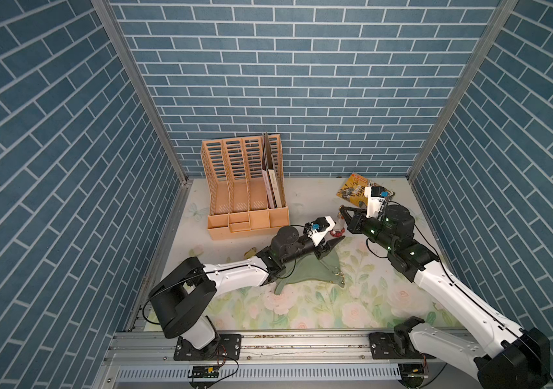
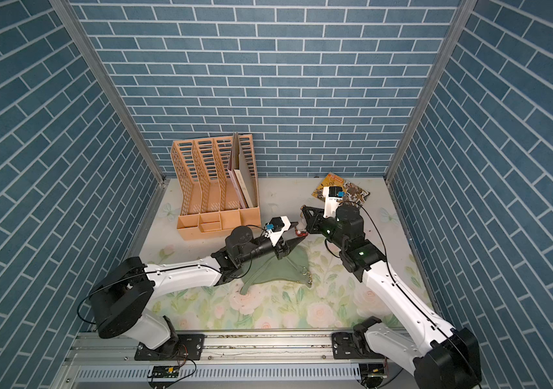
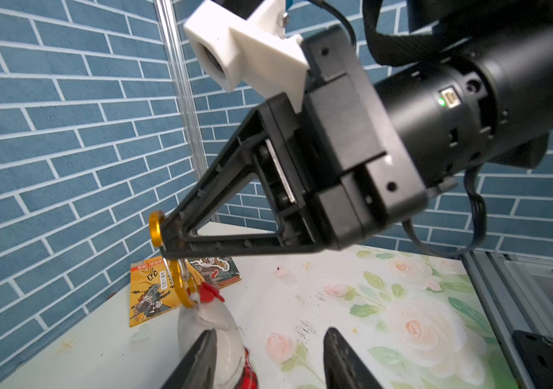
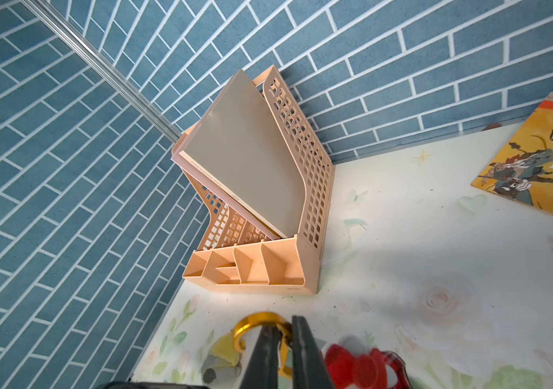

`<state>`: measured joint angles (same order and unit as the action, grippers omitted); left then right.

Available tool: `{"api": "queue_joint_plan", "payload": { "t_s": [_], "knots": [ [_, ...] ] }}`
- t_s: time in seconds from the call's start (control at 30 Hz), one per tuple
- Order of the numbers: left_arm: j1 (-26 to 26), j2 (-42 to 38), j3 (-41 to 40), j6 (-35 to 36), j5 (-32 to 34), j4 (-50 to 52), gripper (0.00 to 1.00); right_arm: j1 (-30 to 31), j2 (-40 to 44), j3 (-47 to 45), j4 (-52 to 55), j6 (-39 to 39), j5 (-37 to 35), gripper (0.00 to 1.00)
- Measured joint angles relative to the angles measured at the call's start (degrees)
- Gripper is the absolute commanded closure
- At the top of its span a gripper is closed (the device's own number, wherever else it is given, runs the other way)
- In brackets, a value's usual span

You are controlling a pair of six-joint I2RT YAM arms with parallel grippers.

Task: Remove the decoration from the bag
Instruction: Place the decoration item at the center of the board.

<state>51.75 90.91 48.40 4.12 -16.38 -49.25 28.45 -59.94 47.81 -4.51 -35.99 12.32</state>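
The left arm reaches high over the bag, the left tool with jaws apart at the bag's far corner. The right arm reaches past the bag's far side, the right tool pinched (tips almost meeting) on the gold ring.

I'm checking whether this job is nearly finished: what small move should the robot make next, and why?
Probably the left gripper should move up to the gold clip and close on it while the right holds it up. The right gripper's jaws are shut on the clip, the chicken toy hangs below it, and nothing visibly links it to the bag. The left gripper is open beside the toy.
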Motion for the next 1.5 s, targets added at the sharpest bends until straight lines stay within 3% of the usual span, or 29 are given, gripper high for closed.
{"api": "queue_joint_plan", "payload": {
  "t_s": [0.43,0.67,1.03,1.5],
  "knots": [
    [-2.75,2.12,1.88,-1.86,-0.02,-2.19,0.56,0.15,1.05,0.00,-0.70,-2.86,3.58,0.89],
    [-2.75,3.85,2.36,-2.08,-0.50,-3.19,0.69,0.42,1.05,0.00,-0.72,-3.23,4.90,0.89],
    [-2.75,3.93,2.38,-2.16,0.81,-4.33,0.74,0.81,1.03,-0.52,-1.05,-3.26,6.40,0.89],
    [-2.86,3.93,2.38,-2.60,2.64,-3.91,0.98,1.05,1.03,-1.79,-2.75,-3.10,6.38,0.85]
  ]
}}
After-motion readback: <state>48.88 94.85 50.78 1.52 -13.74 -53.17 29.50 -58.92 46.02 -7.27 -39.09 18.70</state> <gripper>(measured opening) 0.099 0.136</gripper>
